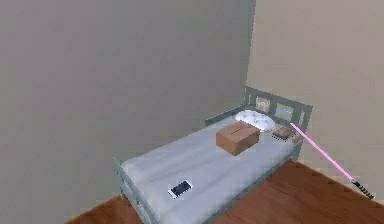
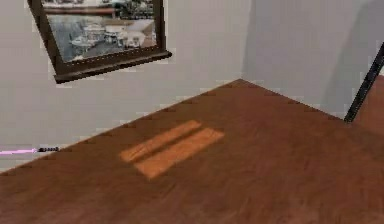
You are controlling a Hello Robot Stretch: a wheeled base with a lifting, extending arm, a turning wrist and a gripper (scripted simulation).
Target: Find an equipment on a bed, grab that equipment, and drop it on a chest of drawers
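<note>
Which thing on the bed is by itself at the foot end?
The small dark phone; the brown box and white pillow sit near the headboard.

grey wall on the left, paler wall far right, grey-framed bed in the corner between. dark wooden floor with two bright patches of light; dark-framed window in the far white wall.

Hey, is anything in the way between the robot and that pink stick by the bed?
Nothing visible does. The pink stick slants off the right side of the bed over bare wood floor. The box and phone lie on the bed, left of it in the forward view.
</note>
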